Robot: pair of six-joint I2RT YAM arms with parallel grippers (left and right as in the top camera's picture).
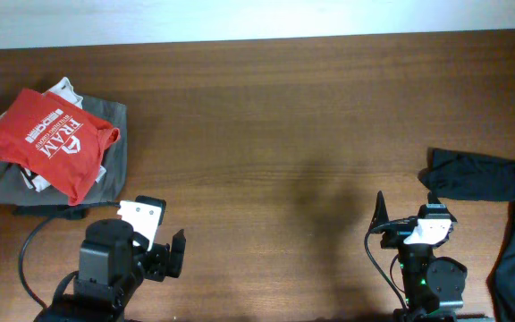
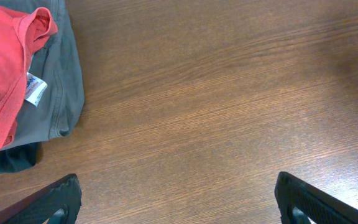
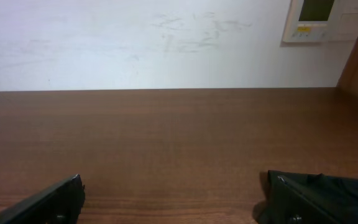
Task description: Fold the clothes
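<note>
The shirt (image 1: 47, 139) lies near the left edge of the table (image 1: 284, 134), bundled compactly on a grey garment (image 1: 119, 134); we judge it stacked as finished. Both arms sit at the near edge, left jaws and right jaws fully released and grasping nothing, leaving the centre free for folding. A dark garment (image 1: 481, 179) lies at the right edge.

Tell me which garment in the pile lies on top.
The orange-red T-shirt with white lettering lies on top; the white shirt and the grey garment lie beneath it.
</note>
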